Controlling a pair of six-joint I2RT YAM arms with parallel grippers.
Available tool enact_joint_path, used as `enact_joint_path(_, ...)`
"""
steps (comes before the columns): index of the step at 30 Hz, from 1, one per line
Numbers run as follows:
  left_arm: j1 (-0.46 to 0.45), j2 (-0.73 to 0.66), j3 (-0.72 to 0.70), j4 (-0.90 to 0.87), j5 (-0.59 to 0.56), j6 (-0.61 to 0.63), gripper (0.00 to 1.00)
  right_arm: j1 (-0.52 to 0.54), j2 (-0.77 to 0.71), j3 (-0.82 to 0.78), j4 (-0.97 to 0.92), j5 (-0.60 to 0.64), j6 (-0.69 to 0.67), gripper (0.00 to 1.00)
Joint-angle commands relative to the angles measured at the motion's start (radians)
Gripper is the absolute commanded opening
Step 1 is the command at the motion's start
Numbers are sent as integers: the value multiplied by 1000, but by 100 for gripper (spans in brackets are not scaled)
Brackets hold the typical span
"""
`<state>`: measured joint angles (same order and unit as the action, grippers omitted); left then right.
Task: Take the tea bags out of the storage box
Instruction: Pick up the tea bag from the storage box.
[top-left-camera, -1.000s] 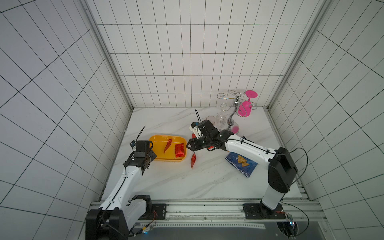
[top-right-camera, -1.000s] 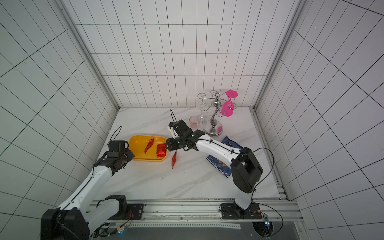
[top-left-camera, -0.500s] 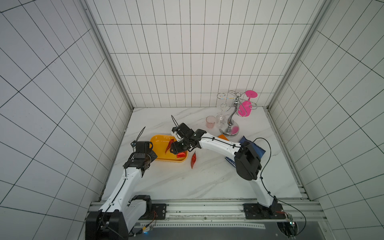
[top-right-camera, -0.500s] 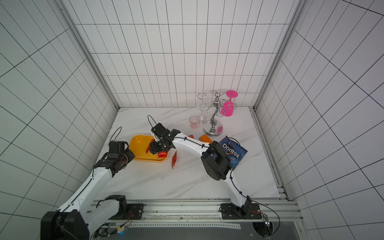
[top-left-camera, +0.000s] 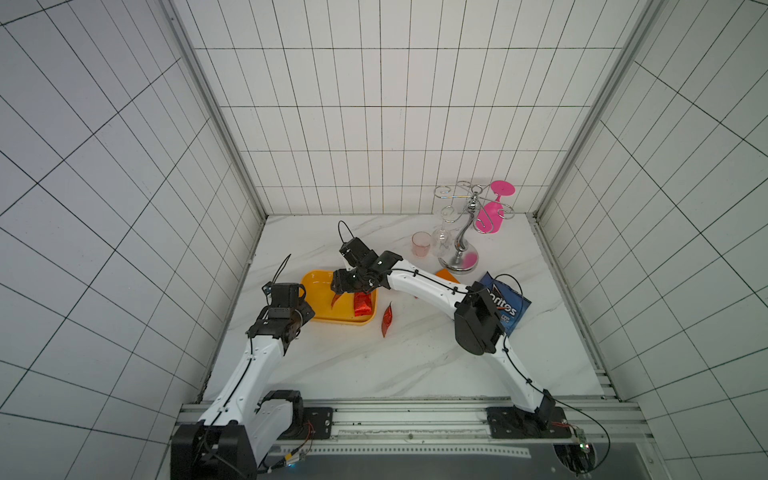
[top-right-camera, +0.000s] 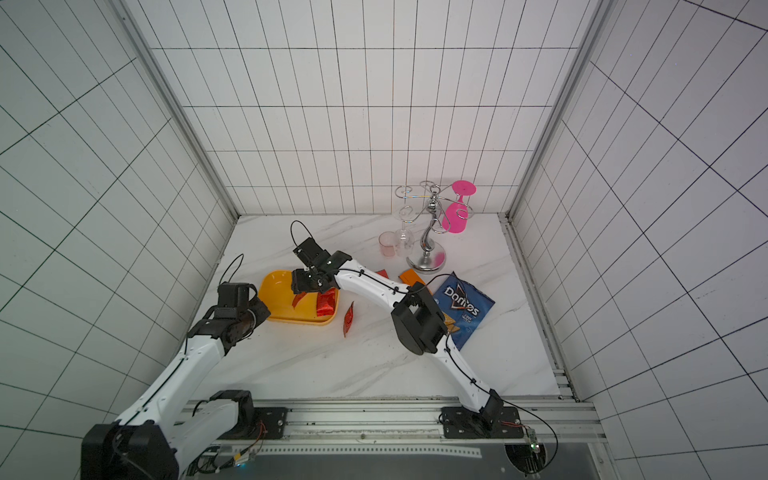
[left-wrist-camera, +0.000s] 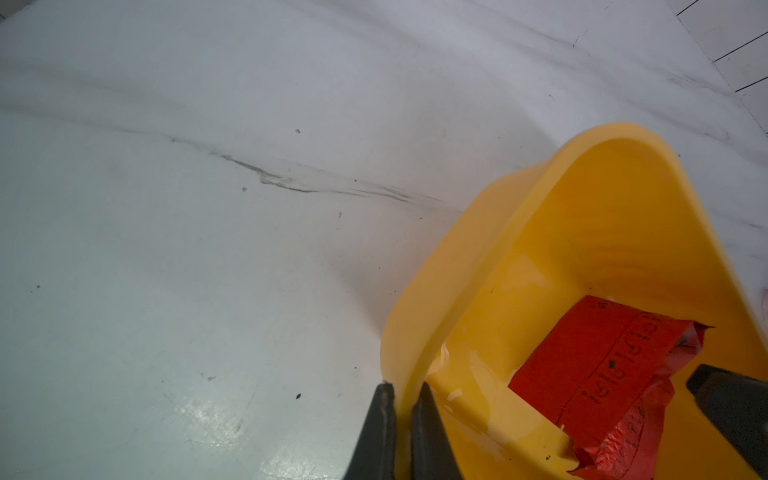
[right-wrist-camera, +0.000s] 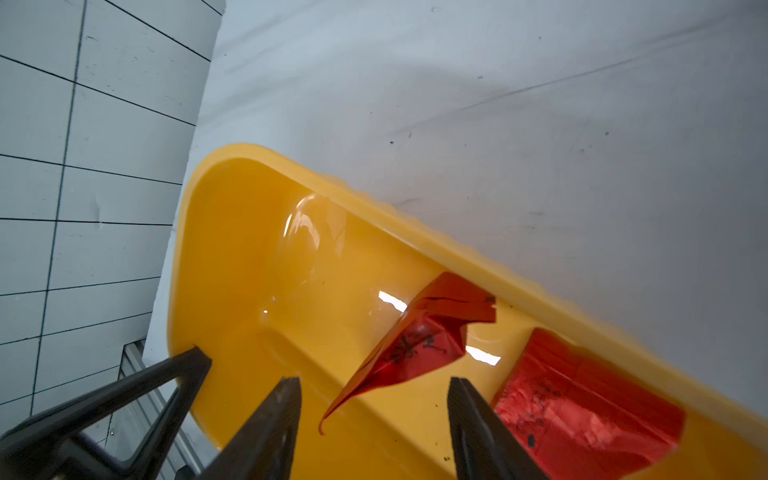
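Observation:
The storage box (top-left-camera: 316, 277) (top-right-camera: 275, 283) is a shallow yellow-orange tub left of the middle of the table. My left gripper (left-wrist-camera: 403, 395) is shut on its near rim (left-wrist-camera: 457, 257). My right gripper (right-wrist-camera: 372, 380) (top-left-camera: 338, 291) hangs open over the tub. Between its fingers, untouched, a bent red tea bag (right-wrist-camera: 415, 345) (top-left-camera: 336, 298) stands on edge. A second red tea bag (right-wrist-camera: 582, 399) (top-left-camera: 362, 304) (left-wrist-camera: 602, 361) lies flat in the tub beside it. Outside the tub lie a red tea bag (top-left-camera: 387, 319) (top-right-camera: 348, 319) and an orange one (top-left-camera: 446, 275) (top-right-camera: 409, 275).
A blue Doritos bag (top-left-camera: 505, 305) (top-right-camera: 461, 307) lies to the right, partly under my right arm. At the back right stand a small pink cup (top-left-camera: 420, 244) and a silver glass rack (top-left-camera: 459, 253) with a pink wine glass (top-left-camera: 492, 212). The left wall is close to the tub.
My right gripper has moved left from beside the tub's right edge to over the tub. The left gripper has kept its hold on the rim.

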<state>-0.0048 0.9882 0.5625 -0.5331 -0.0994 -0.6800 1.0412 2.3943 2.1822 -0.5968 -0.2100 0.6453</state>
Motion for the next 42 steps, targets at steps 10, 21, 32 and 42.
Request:
enact_joint_path(10,1,-10,-7,36,11,19,0,10,114,167,-99,8,8,47)
enact_joint_path(21,0,-5,-6,39,8,19,0,19,53,139,-102,-29,-5,7)
enact_joint_path(32,0,-8,-5,32,-12,13,0,26,-150,48,-101,-30,-97,0)
enact_joint_path(42,2,-7,-7,30,-30,2,0,-82,-736,-656,50,-8,-171,0)
